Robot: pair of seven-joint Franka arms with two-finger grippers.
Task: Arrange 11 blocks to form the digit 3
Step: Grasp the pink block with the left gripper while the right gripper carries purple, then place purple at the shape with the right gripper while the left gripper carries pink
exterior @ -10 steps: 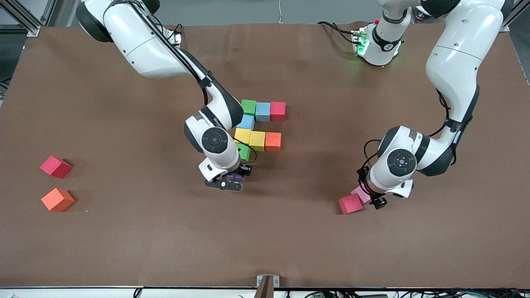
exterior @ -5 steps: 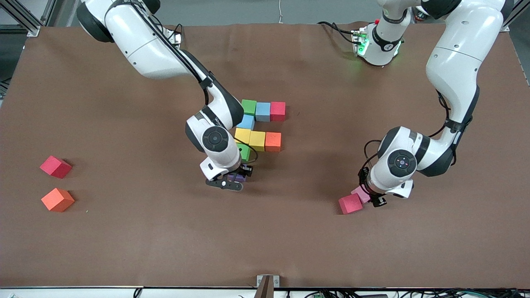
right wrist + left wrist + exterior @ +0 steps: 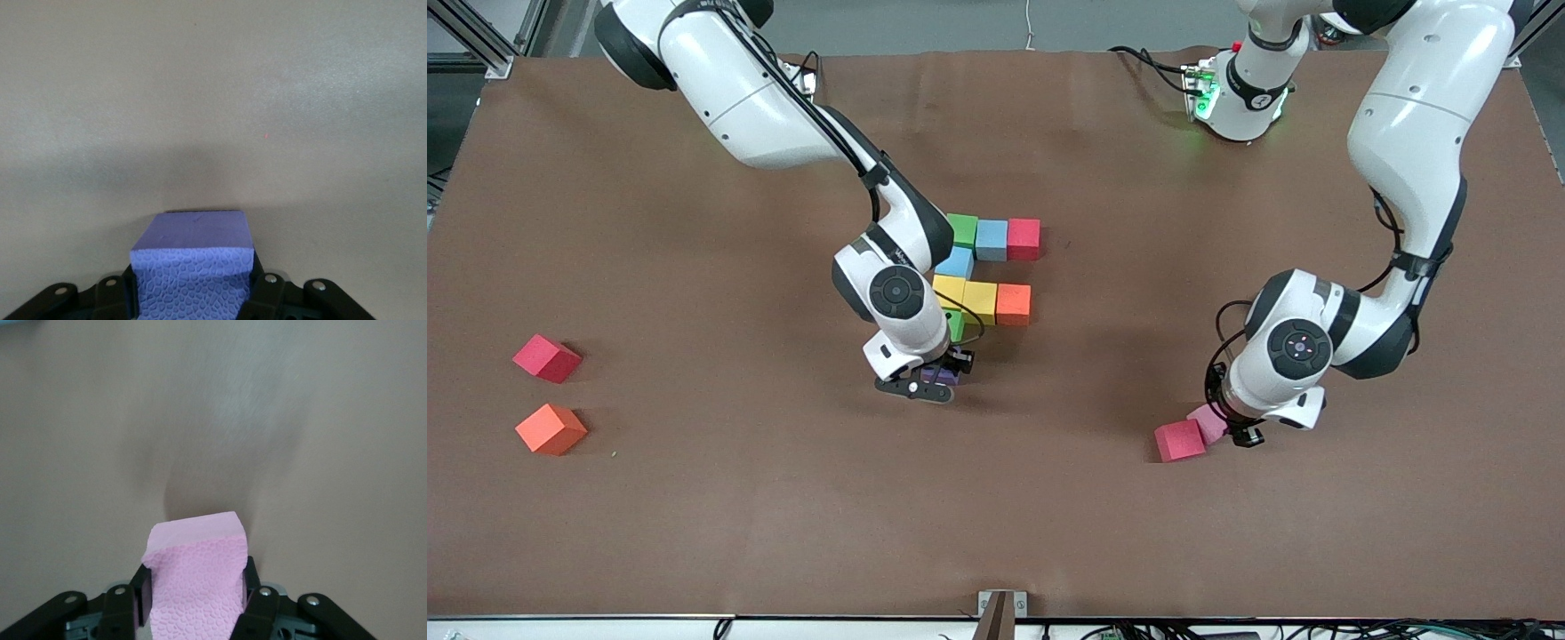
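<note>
Since a second ago: left gripper (image 3: 1238, 430) gone from wide open to clamped on the pink block (image 3: 1209, 421); right gripper (image 3: 932, 380) shifted slightly toward the figure, clamped throughout on the purple block (image 3: 941, 374). In the left wrist view, pink block (image 3: 195, 583) pinched on two opposite flat faces between the fingers (image 3: 141, 595), low at the table (image 3: 694, 498), touching a loose red block (image 3: 1180, 439) toward the left arm's end. In the right wrist view, purple block (image 3: 193, 263) gripped the same way, just over the table by the green block (image 3: 956, 324) at the figure's near end. Unfinished digit 3 (image 3: 987, 271) mid-table: green, blue, red bar; one blue link; yellow, yellow, orange bar; green link partly hidden by the right arm. Near bar not yet laid. Spare red (image 3: 546, 357) and orange (image 3: 551, 428) blocks well apart toward the right arm's end. Probably light, soft foam with a dimpled, grippy skin: likely easy to dent, so best squeezed gently across flat sides, mid-height. Cubes, so no long axis; pink one skewed to the bars, needing a turn to sit square.
</note>
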